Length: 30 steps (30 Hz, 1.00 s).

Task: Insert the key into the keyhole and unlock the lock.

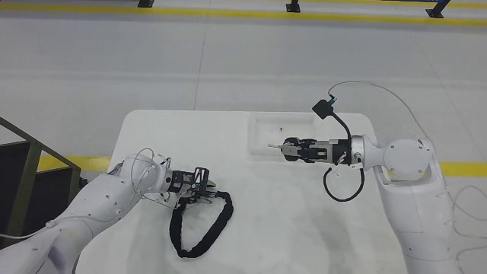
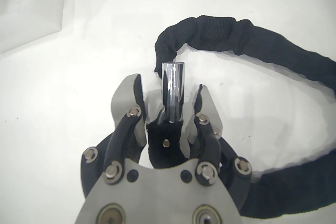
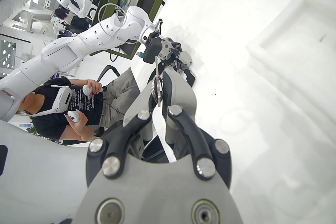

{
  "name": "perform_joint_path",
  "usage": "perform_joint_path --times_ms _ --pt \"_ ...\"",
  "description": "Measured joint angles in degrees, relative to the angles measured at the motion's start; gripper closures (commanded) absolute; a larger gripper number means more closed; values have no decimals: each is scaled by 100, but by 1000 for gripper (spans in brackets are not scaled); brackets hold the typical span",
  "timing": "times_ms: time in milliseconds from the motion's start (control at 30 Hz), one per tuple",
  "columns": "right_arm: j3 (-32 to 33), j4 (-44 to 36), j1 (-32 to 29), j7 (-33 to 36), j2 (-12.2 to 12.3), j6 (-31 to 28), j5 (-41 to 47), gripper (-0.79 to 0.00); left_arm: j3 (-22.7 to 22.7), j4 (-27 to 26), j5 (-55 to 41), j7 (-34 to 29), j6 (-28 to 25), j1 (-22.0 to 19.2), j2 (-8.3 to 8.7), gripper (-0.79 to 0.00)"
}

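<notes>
Chrome cylinder lock point(image 2: 173, 93), knit sleeve point(image 2: 236, 33); right pincer point(image 3: 160, 80) pinching key point(image 3: 157, 67).

We see the lock point(image 2: 173, 93) with a shiny chrome cylinder and a plain black fabric sleeve point(image 2: 236, 33). The key point(image 3: 157, 88) is silver. The left gripper point(image 2: 169, 82) and the right gripper point(image 3: 161, 80) are grey metal with black links. The table point(image 1: 152, 129) and the tray point(image 1: 262, 129) are plain white.
</notes>
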Motion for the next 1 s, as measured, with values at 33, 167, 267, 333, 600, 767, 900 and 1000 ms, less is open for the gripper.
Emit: perform_joint_path --times_ms 33,167,267,333,600,767,900,1000 --pt "0 0 0 0 0 0 0 0 -12 7 19 17 0 -3 -9 0" --pt "0 0 0 0 0 0 0 0 -57 13 65 55 -28 -20 -32 0" --pt "0 0 0 0 0 0 0 0 -108 -5 55 58 -90 -42 -47 0" --pt "0 0 0 0 0 0 0 0 -164 -40 -17 52 -166 -64 -61 0" --pt "0 0 0 0 0 0 0 0 -420 -718 -143 181 -588 -271 -4 0" --pt "-40 -36 -42 -53 3 -13 -60 0 -674 -1362 -138 158 -668 -388 140 0" --pt "-250 -216 -197 -70 38 -10 -294 0 -1005 -1900 -301 0 -763 -398 312 0" --pt "-290 -383 -292 -32 72 20 -439 0 -1208 -2247 -400 -188 -805 -342 415 0"
